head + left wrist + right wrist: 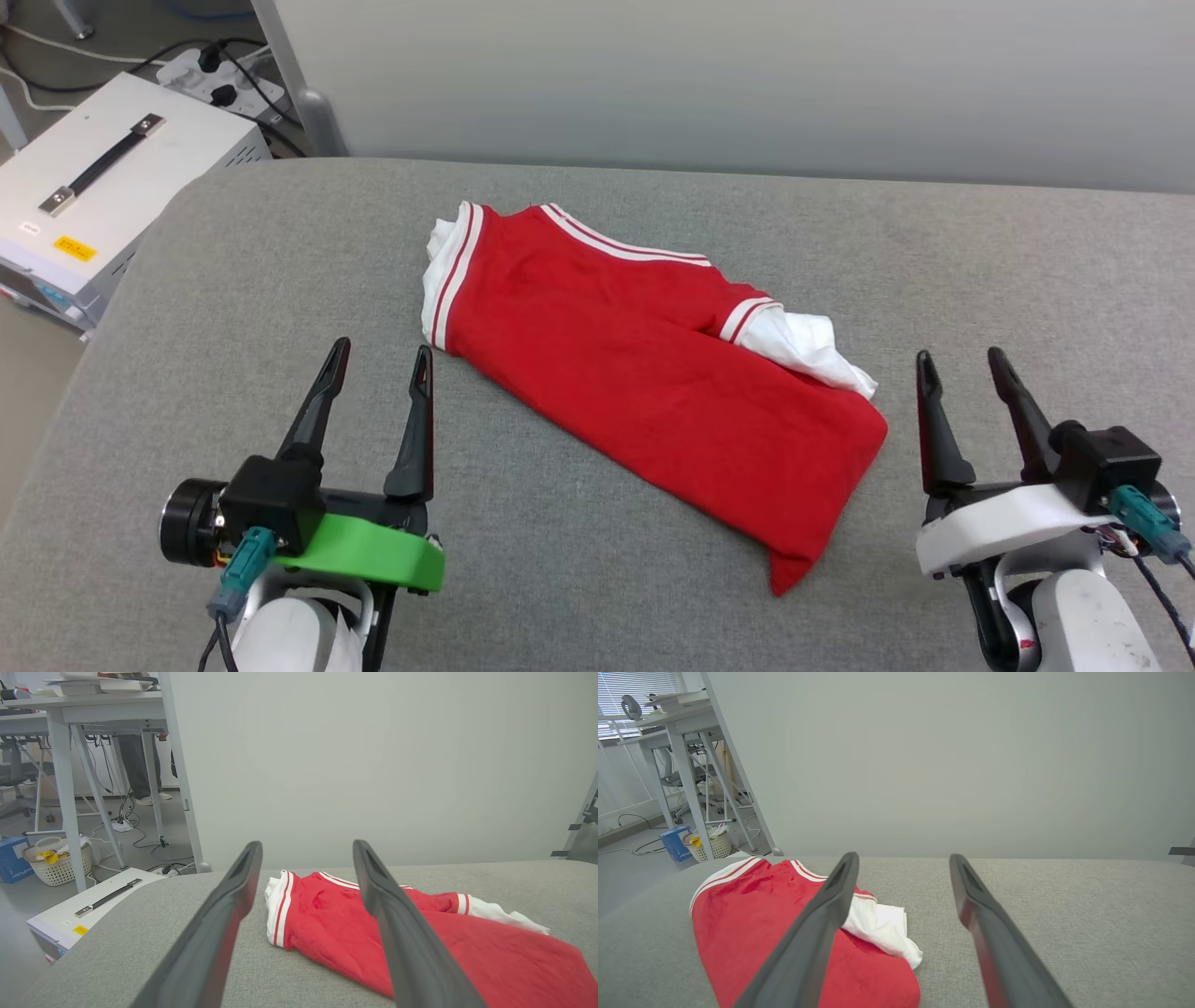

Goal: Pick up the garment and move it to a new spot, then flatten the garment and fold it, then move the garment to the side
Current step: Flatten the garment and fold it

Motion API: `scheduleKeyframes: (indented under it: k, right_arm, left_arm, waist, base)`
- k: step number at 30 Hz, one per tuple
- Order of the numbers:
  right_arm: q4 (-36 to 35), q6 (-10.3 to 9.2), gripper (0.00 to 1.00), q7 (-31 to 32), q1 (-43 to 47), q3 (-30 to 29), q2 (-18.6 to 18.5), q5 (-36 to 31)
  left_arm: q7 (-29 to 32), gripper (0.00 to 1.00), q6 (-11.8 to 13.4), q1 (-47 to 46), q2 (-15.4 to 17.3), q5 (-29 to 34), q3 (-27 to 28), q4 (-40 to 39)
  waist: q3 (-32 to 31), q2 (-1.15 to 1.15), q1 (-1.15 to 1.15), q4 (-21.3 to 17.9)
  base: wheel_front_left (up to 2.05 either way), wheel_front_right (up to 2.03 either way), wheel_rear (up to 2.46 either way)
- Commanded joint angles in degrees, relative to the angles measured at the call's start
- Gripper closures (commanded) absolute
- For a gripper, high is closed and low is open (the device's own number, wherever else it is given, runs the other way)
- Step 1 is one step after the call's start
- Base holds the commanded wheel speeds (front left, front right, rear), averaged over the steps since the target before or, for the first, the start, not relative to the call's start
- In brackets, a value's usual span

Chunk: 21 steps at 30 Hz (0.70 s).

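Note:
The red garment [644, 373] lies folded into a slanted strip on the grey padded table [597, 579], white sleeves poking out at its upper left and right side. Its plain red back faces up; the chest print is hidden. My left gripper [381, 348] stands open just left of the garment's near-left edge, not touching it. My right gripper [962, 353] stands open to the right of the garment's lower right end, also apart from it. The left wrist view shows the garment [327, 924] ahead between and right of its fingers. In the right wrist view the garment [752, 919] lies ahead on the left.
A white box with a black handle [103, 177] stands off the table's left edge, with a power strip and cables [224, 79] behind it. A pale wall [747, 84] rises behind the table. Desks and a basket [58, 858] stand farther left.

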Motion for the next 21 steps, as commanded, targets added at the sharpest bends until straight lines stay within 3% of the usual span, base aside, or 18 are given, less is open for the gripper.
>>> scheduleKeyframes:
  k: [1, 13, 21]
  right_arm:
    - [1.39, 0.39, 0.0, 1.35, -1.01, 0.09, -0.16, -1.27]
    - [12.87, 0.39, 0.0, 32.96, -18.06, 2.1, -8.69, 0.83]
    - [19.05, 0.39, 0.0, 44.27, -26.1, 4.22, -11.49, 4.43]
  left_arm:
    - [-0.32, 0.0, -0.73, 0.14, -0.46, 1.06, 0.62, -0.2]
    - [-0.32, 0.0, -3.35, -3.59, -3.92, 3.08, 2.45, 0.4]
    - [-0.32, 0.0, -4.14, -5.32, -5.41, 3.45, 2.75, 0.75]
  waist:
    - [1.66, 0.69, 0.0, 1.21]
    - [9.71, 0.69, 0.0, 6.61]
    - [12.82, 0.69, 0.0, 10.42]
  base:
    - [0.0, 0.0, 0.0]
    - [0.0, 0.0, 0.0]
    - [0.0, 0.0, 0.0]
